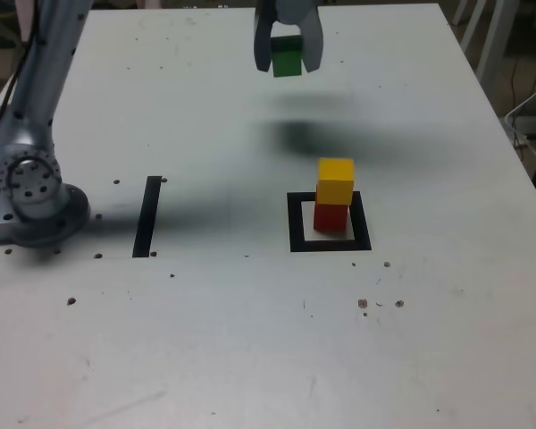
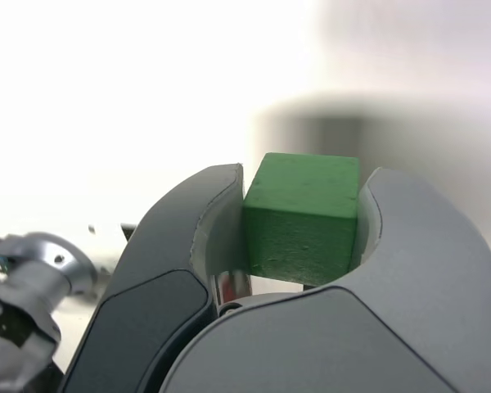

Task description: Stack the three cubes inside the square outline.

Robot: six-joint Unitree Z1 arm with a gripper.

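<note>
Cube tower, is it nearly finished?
Nearly. The small red cube sits inside the black square outline with the yellow cube on top. The claw holds the green cube above the table. It still must go on top.

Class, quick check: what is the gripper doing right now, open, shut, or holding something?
Gripper: shut on the green cube, held in the air above the table.

No readable text, labels, brands or numbers are seen in either view. Possibly fine print is lost on the arm base [image 1: 36,192], which is too blurred to tell.
</note>
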